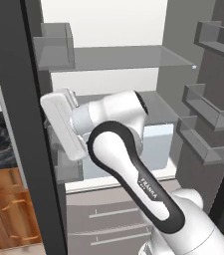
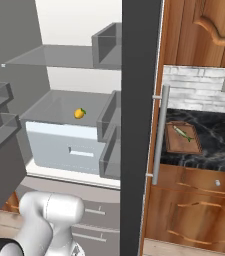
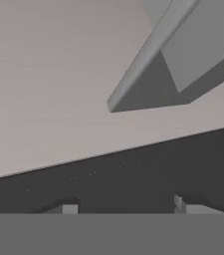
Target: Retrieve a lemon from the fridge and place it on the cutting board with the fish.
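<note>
Right base view: lemon (image 2: pixel 79 113) on fridge (image 2: pixel 59 107) shelf

left base view: behind arm, facing open fridge (image 1: pixel 133 60) interior, near | right base view: same shelves, plus bench (image 2: pixel 219 145) | hand view: close against grey fridge surfaces
</note>
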